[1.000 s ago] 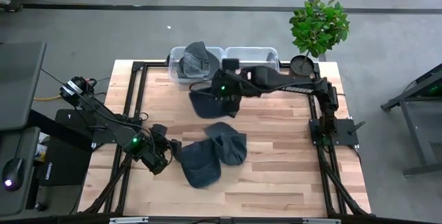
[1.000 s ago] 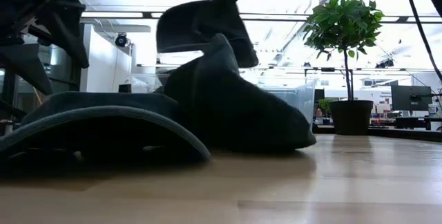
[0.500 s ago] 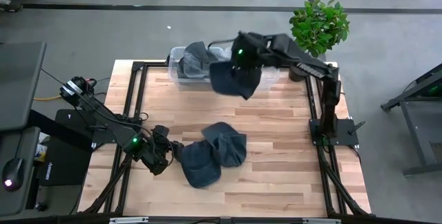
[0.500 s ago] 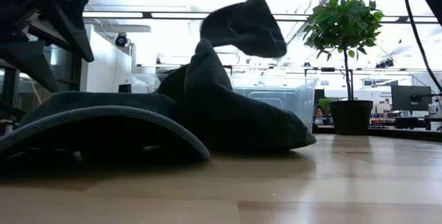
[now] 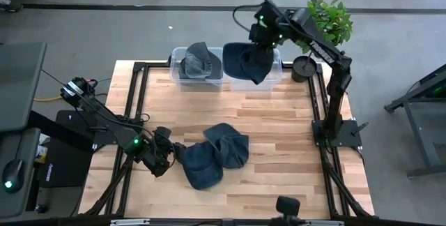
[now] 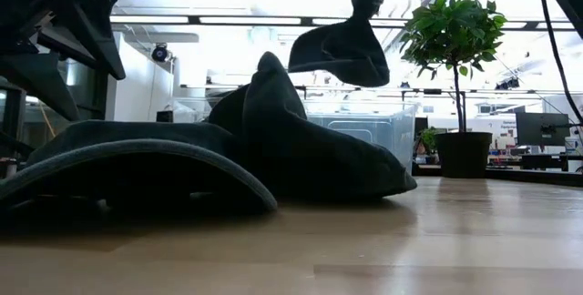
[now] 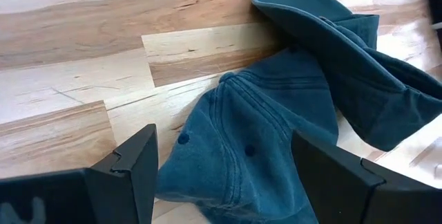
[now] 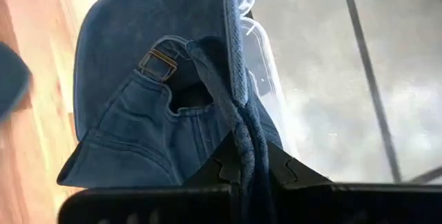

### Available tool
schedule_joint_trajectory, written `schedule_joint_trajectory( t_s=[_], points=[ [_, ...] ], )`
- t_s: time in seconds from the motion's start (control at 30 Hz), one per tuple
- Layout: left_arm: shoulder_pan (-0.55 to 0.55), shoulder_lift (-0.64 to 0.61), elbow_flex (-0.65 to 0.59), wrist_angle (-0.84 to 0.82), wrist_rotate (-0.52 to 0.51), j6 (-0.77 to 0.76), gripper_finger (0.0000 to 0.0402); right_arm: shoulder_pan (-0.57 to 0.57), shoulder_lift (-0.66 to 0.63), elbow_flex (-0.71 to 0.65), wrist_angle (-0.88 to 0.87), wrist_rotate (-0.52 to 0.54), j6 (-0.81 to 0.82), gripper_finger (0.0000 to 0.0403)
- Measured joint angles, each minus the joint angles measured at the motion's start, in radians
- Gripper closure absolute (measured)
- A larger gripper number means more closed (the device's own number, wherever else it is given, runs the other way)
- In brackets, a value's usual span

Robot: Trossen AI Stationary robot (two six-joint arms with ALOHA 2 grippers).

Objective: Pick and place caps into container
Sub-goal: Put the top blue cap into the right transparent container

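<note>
R gripper [image 5: 259, 41] is pinched tight on a dark blue cap [image 5: 252, 61], w/ the cloth bunched between its fingers [image 8: 242, 165] near the strap buckle. Cap hangs limp below it, up in the air above the right-hand clear bin [image 5: 273, 74] at the far edge of the table [image 5: 279, 149]. In the low view the cap [image 6: 339, 52] dangles well clear of the tabletop, beside the potted plant [image 6: 454, 35].

L gripper [image 5: 167, 155] sits low at the near left part of the table, fingers [image 7: 131, 169] spread wide, holding nothing. Just in front of it, between the open fingers in the wrist view, lies a blue cap [image 7: 255, 155]; can't tell if the fingers touch it. A second cap [image 7: 338, 79] overlaps it on the far side, brim curled up. From above these two caps [image 5: 212, 155] form one heap mid-table toward the near side.

A fourth cap, grey-blue [image 5: 197, 62], is inside the left-hand clear bin [image 5: 175, 72], next to the bin under the R arm. Plant stands at the table's far right corner, just beside that bin.
</note>
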Motion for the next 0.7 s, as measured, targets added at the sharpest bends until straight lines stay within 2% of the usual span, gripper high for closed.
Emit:
schedule_joint_trajectory(
  t_s=[0.13,0.33,0.53,0.7],
  points=[
    [0.000,0.000,0.000,0.004,0.000,0.000,0.0140,-0.060,0.000,-0.012,0.019,-0.064,-0.007,0.0399],
    [0.000,0.000,0.000,0.012,0.000,0.000,0.0140,-0.099,0.000,-0.110,0.106,-0.071,-0.027,0.0399],
    [0.000,0.000,0.000,0.019,0.001,0.000,0.0140,-0.112,0.000,-0.254,0.202,-0.056,-0.051,0.0399],
    [0.000,0.000,0.000,0.026,0.005,0.000,0.0140,-0.114,0.000,-0.365,0.241,-0.003,-0.082,0.0399]
  ],
)
